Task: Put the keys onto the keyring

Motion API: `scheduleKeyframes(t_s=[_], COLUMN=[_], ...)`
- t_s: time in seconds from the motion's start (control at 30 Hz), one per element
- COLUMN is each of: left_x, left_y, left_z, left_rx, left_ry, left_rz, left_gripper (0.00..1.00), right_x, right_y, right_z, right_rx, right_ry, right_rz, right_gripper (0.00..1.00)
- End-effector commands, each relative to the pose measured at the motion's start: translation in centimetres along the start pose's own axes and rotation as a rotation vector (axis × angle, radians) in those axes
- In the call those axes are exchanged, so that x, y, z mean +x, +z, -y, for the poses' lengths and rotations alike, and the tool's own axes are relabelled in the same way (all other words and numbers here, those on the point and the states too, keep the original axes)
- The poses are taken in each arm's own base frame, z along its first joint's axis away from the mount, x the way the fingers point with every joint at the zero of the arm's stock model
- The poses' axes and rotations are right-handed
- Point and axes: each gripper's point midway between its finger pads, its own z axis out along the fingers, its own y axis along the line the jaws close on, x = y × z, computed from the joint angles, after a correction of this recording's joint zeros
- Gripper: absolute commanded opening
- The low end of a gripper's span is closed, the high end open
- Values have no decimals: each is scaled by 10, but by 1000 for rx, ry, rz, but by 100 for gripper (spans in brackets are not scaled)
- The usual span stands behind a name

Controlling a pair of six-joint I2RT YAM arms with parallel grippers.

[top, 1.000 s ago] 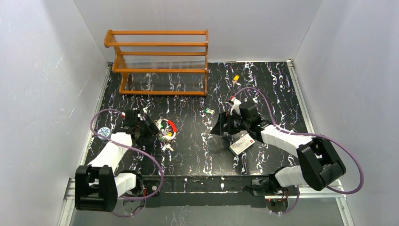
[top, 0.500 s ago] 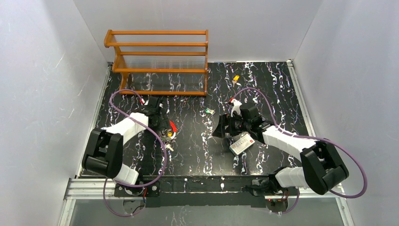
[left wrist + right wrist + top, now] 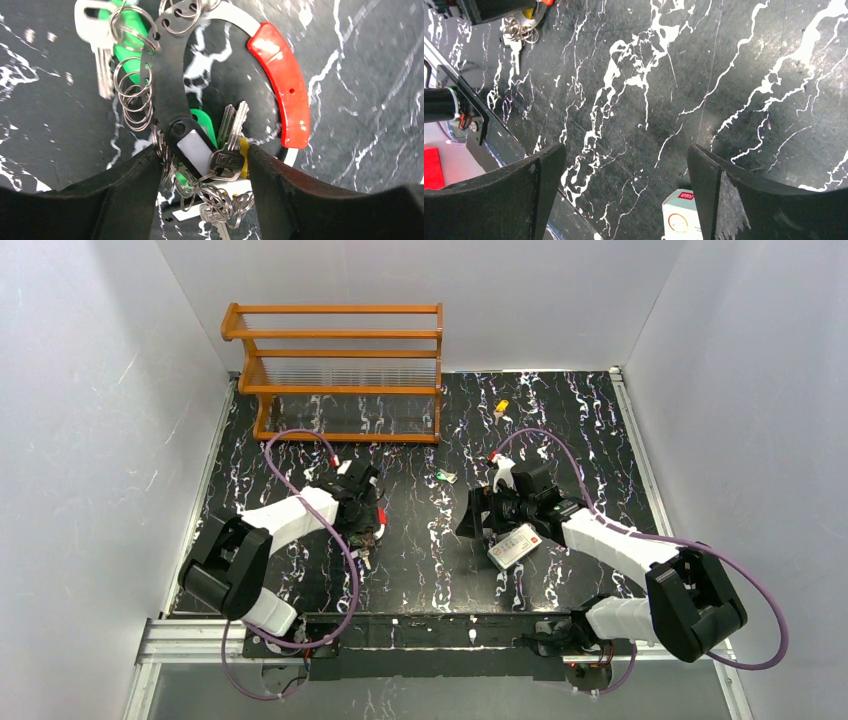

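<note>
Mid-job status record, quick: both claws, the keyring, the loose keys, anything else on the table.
left claw: open, fingers either side of the bunch of keys on the keyring
right claw: open, over the table, holding nothing
keyring: lying on the table under the left claw
green key: loose, between the two arms
yellow key: loose, near the far edge
white box: beside the right claw
rack: far left

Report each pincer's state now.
Left pincer: open around the key bunch on the keyring, gripping nothing.
Right pincer: open, empty, over the table.
</note>
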Motion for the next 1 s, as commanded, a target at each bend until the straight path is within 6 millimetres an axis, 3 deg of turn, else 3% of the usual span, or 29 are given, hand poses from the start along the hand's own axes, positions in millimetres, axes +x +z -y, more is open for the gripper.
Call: scheduleKeyframes(t_s=[0.0, 0.2, 0.4, 0.57, 0.73, 0.97], left_x=[34, 40, 23, 12, 10, 8], left_y=[-14, -41, -69, -87, -84, -75], left_z=[5, 34, 47, 51, 40, 5], left_rx=[6, 100, 193, 245, 269, 371], left_ry=[70, 160, 92, 52, -23, -251], left_rz=[-53, 2, 80, 106, 83, 17], left_gripper=[58, 57, 72, 78, 80, 81], right_x=[-12, -13, -17, -25, -32, -38], right_y=[-4, -4, 9, 32, 66, 124], right_z=[-5, -10, -11, -20, -38, -47], right_rx=[4, -22, -5, 32, 51, 222], right_ry=[-35, -37, -47, -123, -238, -427], right_rz=[0, 0, -45, -82, -135, -192], right_gripper=[99, 99, 99, 94, 82, 84])
